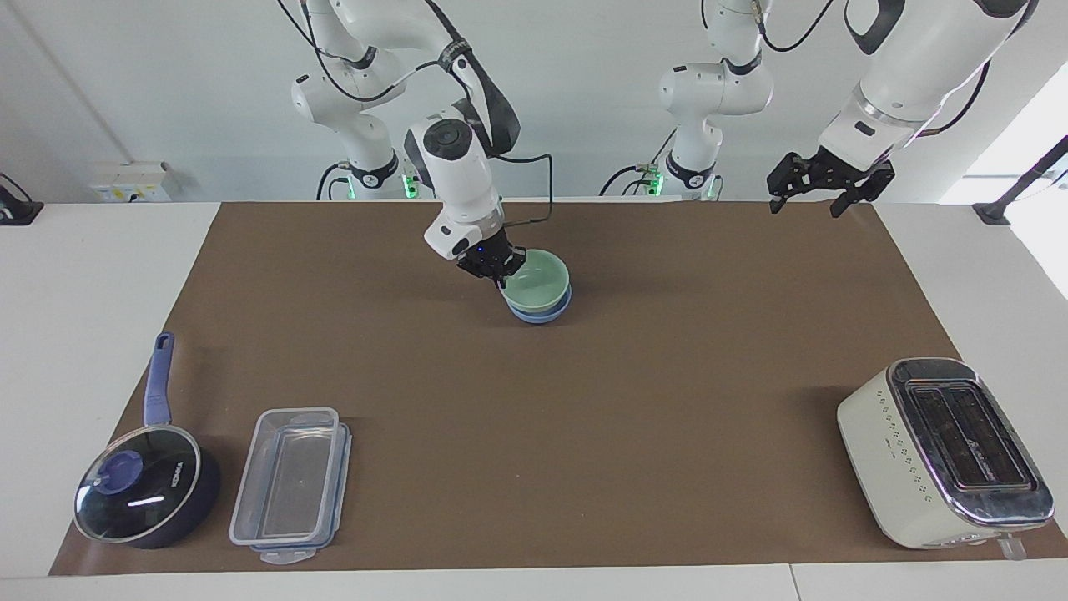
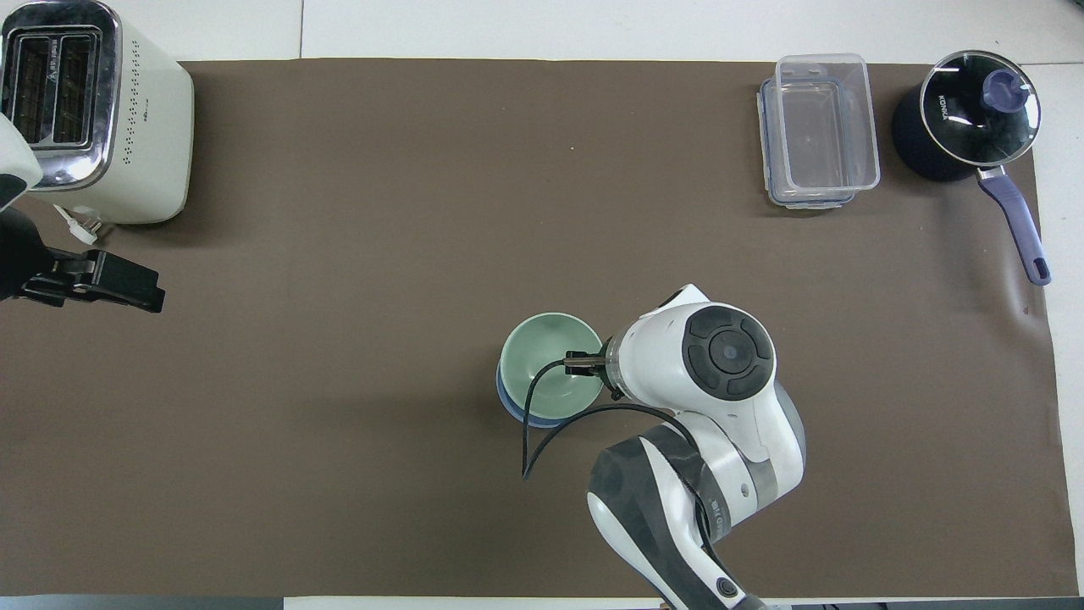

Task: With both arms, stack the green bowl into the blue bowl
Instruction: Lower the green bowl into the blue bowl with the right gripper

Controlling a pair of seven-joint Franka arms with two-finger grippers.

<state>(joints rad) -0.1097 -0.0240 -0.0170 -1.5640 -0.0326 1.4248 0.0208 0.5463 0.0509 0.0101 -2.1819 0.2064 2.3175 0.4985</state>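
The pale green bowl [image 1: 538, 288] [image 2: 542, 364] is held just above the blue bowl [image 1: 542, 315] [image 2: 511, 407], of which only a thin rim shows beneath it, near the middle of the mat on the robots' side. My right gripper [image 1: 501, 271] [image 2: 584, 367] is shut on the green bowl's rim at the side toward the right arm's end. My left gripper [image 1: 816, 194] [image 2: 127, 288] hangs open in the air over the mat's edge at the left arm's end, holding nothing.
A white toaster [image 1: 943, 451] [image 2: 93, 110] stands at the left arm's end, farther from the robots. A clear plastic container [image 1: 292, 484] [image 2: 817, 127] and a dark blue lidded saucepan [image 1: 142, 492] [image 2: 974, 114] sit at the right arm's end.
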